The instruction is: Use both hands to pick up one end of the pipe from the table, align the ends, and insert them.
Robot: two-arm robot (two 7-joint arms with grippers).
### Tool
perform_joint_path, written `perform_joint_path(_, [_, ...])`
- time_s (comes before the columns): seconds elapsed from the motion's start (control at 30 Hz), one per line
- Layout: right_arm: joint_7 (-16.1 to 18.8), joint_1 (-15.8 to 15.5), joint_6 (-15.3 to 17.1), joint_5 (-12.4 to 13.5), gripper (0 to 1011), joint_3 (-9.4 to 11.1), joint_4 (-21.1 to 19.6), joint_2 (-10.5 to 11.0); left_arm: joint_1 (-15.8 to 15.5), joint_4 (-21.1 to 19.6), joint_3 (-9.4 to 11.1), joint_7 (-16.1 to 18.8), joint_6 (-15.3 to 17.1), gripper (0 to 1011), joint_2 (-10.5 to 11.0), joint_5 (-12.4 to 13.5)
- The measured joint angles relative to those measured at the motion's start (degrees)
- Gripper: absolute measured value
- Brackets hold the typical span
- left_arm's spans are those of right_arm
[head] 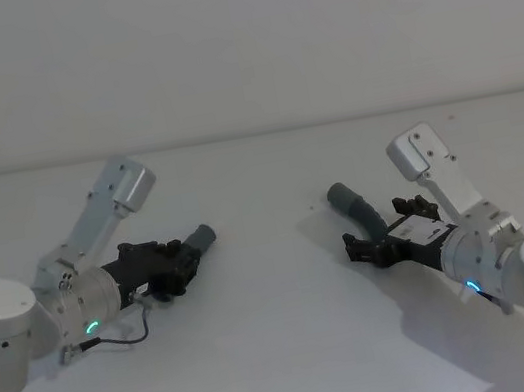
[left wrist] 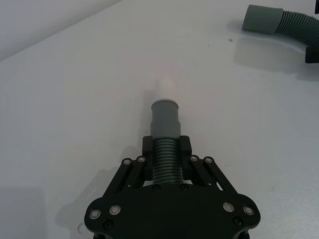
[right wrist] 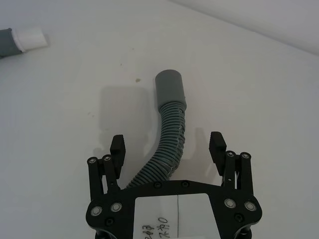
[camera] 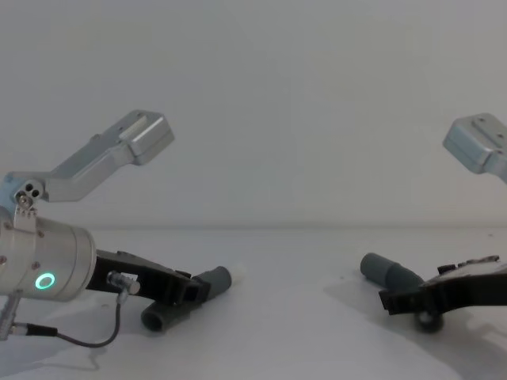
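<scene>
My left gripper (head: 184, 260) (left wrist: 165, 147) is shut on the ribbed body of one dark-grey pipe piece (head: 200, 236) (camera: 214, 279). Its grey cuff (left wrist: 165, 118) and whitish tip (left wrist: 166, 88) stick out past the fingers, low over the white table (head: 290, 353). The other curved pipe piece (head: 357, 204) (right wrist: 170, 87) lies on the table at the right, its plain socket end pointing away from the arm. My right gripper (head: 377, 224) (right wrist: 167, 144) is open, one finger on each side of that ribbed body, with a gap on both sides.
The two pipe pieces are well apart, with bare white table between them. A thin black cable (head: 129, 336) loops below my left wrist. A plain pale wall rises behind the table's far edge (head: 251, 134).
</scene>
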Motion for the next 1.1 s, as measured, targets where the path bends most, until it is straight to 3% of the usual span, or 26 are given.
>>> perform_joint_path(0.9, [0.4, 0.5, 1.9, 0.9, 998, 1.6, 1.6, -2.4, 0.0, 0.0, 0.0, 0.0, 0.0, 300, 0.0, 0.0])
perform_joint_path(1.1, [0.4, 0.5, 2.1, 1.0, 866, 1.7, 1.7, -2.6, 0.0, 0.0, 0.0, 0.0, 0.0, 300, 0.0, 0.0])
